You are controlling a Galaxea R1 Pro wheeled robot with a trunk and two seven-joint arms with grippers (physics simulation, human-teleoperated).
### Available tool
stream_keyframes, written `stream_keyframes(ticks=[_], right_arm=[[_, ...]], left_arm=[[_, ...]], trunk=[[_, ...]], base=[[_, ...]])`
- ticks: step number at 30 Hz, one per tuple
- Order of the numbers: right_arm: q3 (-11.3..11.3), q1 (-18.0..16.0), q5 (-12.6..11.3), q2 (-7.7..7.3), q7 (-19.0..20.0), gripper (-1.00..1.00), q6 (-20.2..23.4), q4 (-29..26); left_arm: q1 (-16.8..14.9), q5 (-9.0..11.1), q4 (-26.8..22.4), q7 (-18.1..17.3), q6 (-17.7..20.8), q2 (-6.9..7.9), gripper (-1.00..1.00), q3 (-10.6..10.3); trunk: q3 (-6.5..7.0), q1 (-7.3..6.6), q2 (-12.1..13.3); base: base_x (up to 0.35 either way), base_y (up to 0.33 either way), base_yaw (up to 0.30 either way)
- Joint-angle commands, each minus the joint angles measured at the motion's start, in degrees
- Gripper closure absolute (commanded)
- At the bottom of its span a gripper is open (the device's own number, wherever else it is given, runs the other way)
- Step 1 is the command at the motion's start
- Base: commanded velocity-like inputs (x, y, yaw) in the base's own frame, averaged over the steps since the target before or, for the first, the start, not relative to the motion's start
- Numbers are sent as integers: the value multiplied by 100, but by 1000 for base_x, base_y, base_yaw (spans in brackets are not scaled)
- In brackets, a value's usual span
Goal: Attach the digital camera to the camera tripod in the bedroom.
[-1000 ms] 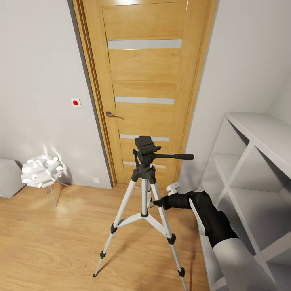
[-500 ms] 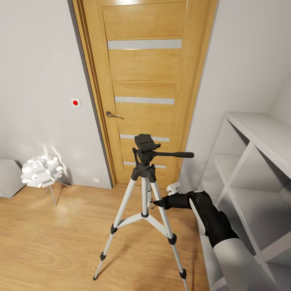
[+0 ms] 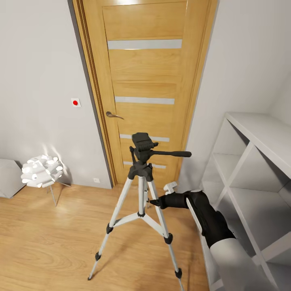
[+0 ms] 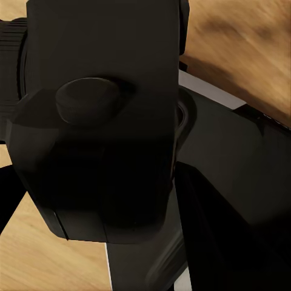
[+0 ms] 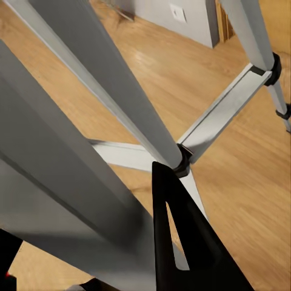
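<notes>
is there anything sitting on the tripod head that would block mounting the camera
Nothing visible does. The tripod stands on the wood floor before the door, and its black head is bare on top, with only the pan handle sticking out sideways. The right claw is at a leg, well below the head.

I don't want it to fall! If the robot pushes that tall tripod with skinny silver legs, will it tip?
Probably tips easily: the tall silver-legged tripod carries its black head high on thin legs. The smooth wood floor might let its feet slide.
</notes>
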Motion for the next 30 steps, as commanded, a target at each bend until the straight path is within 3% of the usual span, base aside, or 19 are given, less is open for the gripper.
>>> stream_keyframes(ticks=[1,4,14,20,26,30], right_arm=[[-10,-5,69,28,33,100,17,-14],[-14,-5,63,142,-91,100,17,-49],[-23,-5,47,280,-336,100,31,-433],[-27,27,51,304,-390,100,41,-508],[-37,59,37,321,-706,100,53,-487],[-46,81,-103,347,-897,100,86,-469]], left_arm=[[-3,33,-1,0,-6,0,100,-48],[-3,33,-1,0,-6,0,100,-48],[-3,33,-1,0,-6,-1,100,-48],[-3,33,-1,0,-6,-1,100,-48],[-3,33,-1,0,-6,-1,100,-48],[-3,33,-1,0,-6,-1,100,-48]], trunk=[[-11,3,-11],[-11,3,-11],[-11,3,-11],[-11,3,-11],[-11,3,-11],[-11,3,-11]], base=[[0,0,0],[0,0,0],[0,0,0],[0,0,0],[0,0,0],[0,0,0]])
